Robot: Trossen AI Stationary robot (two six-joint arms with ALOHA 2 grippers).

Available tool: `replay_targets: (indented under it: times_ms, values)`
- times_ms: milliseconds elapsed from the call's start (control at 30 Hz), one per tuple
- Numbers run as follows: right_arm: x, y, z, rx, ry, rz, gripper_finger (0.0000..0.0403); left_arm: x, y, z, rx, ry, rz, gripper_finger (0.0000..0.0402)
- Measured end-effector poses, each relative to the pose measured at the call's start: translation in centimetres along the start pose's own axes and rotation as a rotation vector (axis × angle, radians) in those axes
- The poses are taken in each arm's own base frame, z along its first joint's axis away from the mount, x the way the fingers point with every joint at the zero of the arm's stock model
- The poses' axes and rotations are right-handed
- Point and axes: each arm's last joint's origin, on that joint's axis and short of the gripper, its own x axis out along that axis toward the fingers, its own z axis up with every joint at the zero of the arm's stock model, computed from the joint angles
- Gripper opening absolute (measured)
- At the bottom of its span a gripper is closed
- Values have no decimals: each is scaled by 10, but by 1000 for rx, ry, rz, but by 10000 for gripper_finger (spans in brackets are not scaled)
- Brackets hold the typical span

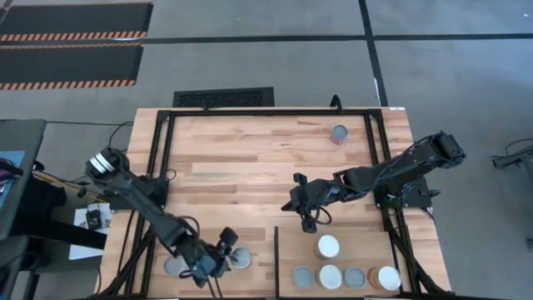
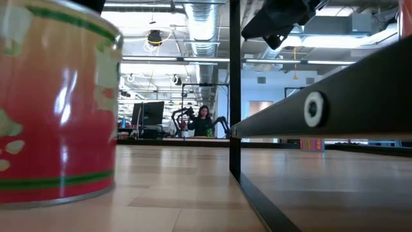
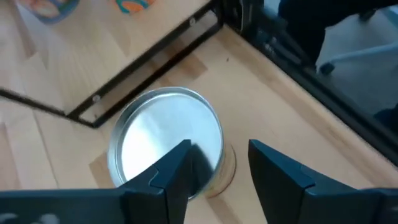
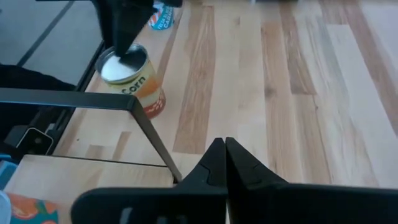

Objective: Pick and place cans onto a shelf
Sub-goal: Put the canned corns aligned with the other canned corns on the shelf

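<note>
My left gripper [image 1: 221, 250] [image 3: 217, 149] is open, pointing down over a can with a silver top and orange side [image 3: 165, 140] [image 4: 132, 76] that stands upright on the tabletop just left of the thin black divider bar [image 1: 276, 258]. One finger is over the can's top, the other outside its rim. A second can [image 1: 174, 267] stands to its left. The shelf section [image 1: 366, 250] holds several upright cans [image 1: 327, 247]. My right gripper [image 1: 306, 218] [image 4: 224, 146] is shut and empty above the middle of the table. My left gripper comes at the can from above, one finger [image 3: 177, 165] over the can's top near its rim [image 3: 205, 130], the other beyond the rim. I cannot tell whether either finger touches the can. The can stands upright on the table.
One can [image 1: 339, 133] stands alone at the table's far right. A red can [image 2: 55, 103] stands close to the low camera. The black frame [image 1: 162, 158] edges the table. Bare wood [image 1: 241, 167] lies across the middle. A person [image 2: 205, 121] is far off in the room.
</note>
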Motion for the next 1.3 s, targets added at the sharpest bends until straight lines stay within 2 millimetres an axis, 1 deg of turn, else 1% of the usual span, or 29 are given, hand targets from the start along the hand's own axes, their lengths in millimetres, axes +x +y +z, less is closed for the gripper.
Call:
replay_targets:
  times_ms: [133,300,333,433,533,600,700,800,900,1067,1200,1300]
  values:
    - [0,3,0,-4,1,7,4,8,-1,6,2,15,13,109]
    - [-1,7,-1,-10,-1,17,5,8,0,7,14,23,27,26]
    - [-1,8,-1,-10,-2,18,5,7,1,7,12,27,30,14]
    - [-1,11,-1,-8,-3,19,4,4,6,5,-10,53,74,8]
    - [-1,14,-1,-10,-14,26,4,-4,19,0,-60,101,120,2]
    - [-2,16,0,-12,-27,19,5,-11,31,-3,-100,128,152,2]
    - [-2,18,-1,-16,-28,23,6,-21,55,-4,-176,106,201,0]
    - [-2,18,-1,-16,-26,22,3,-23,80,-14,-237,120,254,0]
    - [-8,17,1,-16,-25,16,4,-21,107,-27,-280,116,292,0]
    - [-32,12,0,-22,11,-66,3,-14,151,-46,-354,-20,262,0]
    - [-54,7,0,-27,29,-128,4,-19,184,-52,-376,-114,341,0]
    - [-67,1,0,-24,33,-162,4,-24,202,-55,-391,-191,352,0]
